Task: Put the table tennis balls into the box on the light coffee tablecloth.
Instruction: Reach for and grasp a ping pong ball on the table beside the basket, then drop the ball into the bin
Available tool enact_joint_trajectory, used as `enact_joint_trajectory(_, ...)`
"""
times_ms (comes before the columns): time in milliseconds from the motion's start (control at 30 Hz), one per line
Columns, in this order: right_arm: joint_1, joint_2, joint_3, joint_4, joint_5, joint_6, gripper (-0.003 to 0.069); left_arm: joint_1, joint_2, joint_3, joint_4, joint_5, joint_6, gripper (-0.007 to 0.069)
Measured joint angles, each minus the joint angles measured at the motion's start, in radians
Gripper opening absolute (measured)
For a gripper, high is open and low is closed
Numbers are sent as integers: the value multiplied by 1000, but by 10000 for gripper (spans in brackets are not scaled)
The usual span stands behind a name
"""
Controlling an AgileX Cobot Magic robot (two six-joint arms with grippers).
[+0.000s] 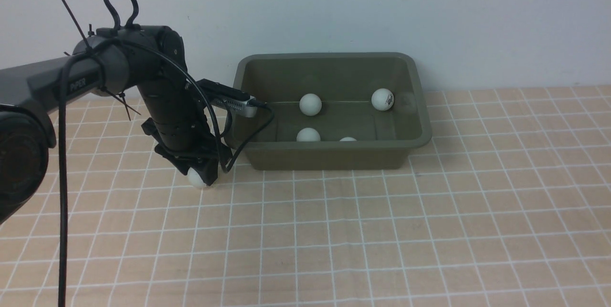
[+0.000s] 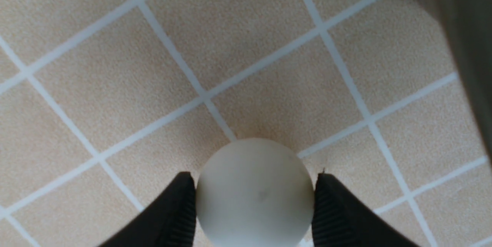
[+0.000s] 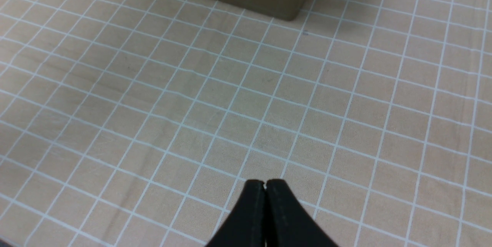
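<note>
Left fingers (image 2: 173, 216) clamp a ball (image 2: 254, 193) on the cloth (image 1: 382, 230) just beside the box (image 1: 334, 156); right fingers (image 3: 250, 212) are pressed together.

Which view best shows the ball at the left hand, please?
Left wrist view: the ball sits large between the left hand's fingers. The front view half hides it behind that hand; the right wrist view shows a distant speck.

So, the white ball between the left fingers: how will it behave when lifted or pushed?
The ball is round and smooth, so it probably rolls if nudged on the flat tablecloth. The ribbed fingers touch only its sides, so it might slip out.
</note>
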Motion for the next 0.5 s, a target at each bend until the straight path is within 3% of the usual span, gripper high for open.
enact_joint_trajectory(267, 0, 0, 0, 0, 2, 0, -18, 5, -52, 0, 100, 104, -67, 311)
enact_joint_trajectory(500, 0, 0, 0, 0, 7, -2, -18, 20, -190, 0, 79, 140, -112, 311)
